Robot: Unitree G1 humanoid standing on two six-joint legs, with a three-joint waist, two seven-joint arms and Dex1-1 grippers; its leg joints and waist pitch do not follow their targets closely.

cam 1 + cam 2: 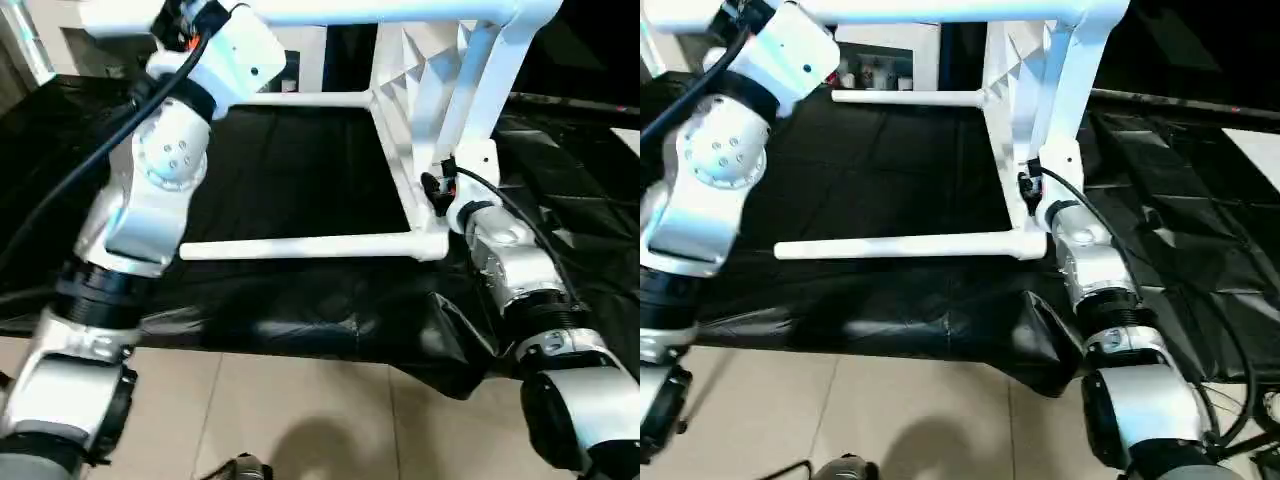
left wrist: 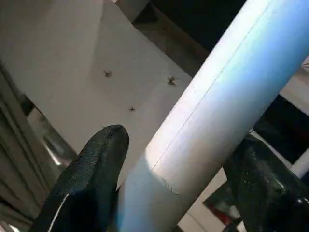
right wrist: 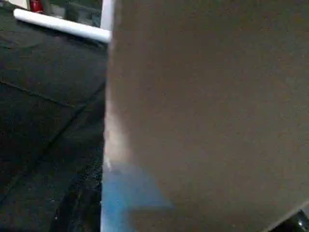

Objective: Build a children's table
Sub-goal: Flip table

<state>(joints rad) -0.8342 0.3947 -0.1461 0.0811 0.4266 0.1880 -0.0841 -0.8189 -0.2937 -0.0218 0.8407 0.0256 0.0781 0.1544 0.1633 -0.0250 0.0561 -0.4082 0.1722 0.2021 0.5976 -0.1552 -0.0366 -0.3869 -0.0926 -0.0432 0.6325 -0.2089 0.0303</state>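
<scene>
Up close, left fingers (image 2: 101, 159) straddle a white leg (image 2: 212, 121); right grip cannot be told.

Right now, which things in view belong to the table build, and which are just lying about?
Job:
- white tabletop, on its edge
- tube legs, fitted, sticking out sideways
- upper leg between the left fingers

Lying about:
- black-draped work table
- shelf clutter behind
</scene>
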